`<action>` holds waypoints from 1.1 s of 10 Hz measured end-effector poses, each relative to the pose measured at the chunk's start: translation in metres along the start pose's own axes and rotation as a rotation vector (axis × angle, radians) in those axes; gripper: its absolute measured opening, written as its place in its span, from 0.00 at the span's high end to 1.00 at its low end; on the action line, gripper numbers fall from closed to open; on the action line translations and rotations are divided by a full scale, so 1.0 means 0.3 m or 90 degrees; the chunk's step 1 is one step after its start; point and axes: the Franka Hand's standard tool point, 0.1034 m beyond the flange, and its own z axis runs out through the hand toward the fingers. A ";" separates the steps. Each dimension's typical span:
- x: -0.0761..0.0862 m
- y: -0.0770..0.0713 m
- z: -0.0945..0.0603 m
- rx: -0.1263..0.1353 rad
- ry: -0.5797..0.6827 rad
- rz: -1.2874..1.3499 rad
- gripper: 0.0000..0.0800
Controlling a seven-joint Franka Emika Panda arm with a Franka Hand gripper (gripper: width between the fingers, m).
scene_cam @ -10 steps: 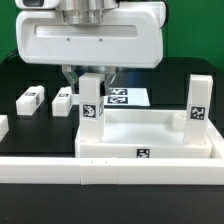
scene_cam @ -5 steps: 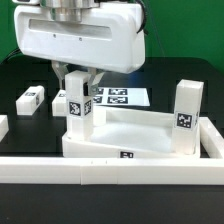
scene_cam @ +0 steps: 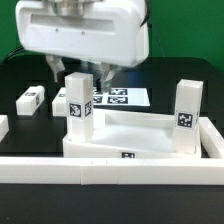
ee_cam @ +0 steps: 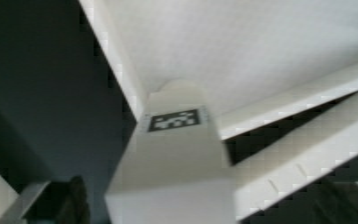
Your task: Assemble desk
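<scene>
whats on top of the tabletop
A leg at the exterior view's left, below the open gripper, and a second leg at its right, both upright. Their seating in the tabletop is hidden.

I read no letters, digits or brand marks in either view. Only black-and-white square tags show, on:
- the post leg at the exterior view's left (scene_cam: 80,105) (two)
- the post leg at its right (scene_cam: 186,115)
- the tabletop (scene_cam: 100,152), on its front rim

The marker board (scene_cam: 120,97) carries several.

ROOM | over tabletop (scene_cam: 140,125): free between 2 upright legs — left leg (scene_cam: 80,108), right leg (scene_cam: 186,115) | gripper (scene_cam: 79,74): jaws wide, a gap each side of left leg's top | exterior view's left: outer loose leg (scene_cam: 30,98) and inner loose leg (scene_cam: 63,98) lie in the way | front: border bar (scene_cam: 110,172) — low wall
</scene>
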 end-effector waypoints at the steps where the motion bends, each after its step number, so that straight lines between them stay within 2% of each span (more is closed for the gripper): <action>1: -0.035 -0.003 -0.034 0.006 -0.005 0.015 0.19; 3: -0.124 -0.055 -0.081 0.012 -0.013 0.078 0.19; 4: -0.155 -0.081 -0.074 0.010 -0.017 0.080 0.19; 11: -0.155 -0.078 -0.067 0.008 -0.018 0.068 0.19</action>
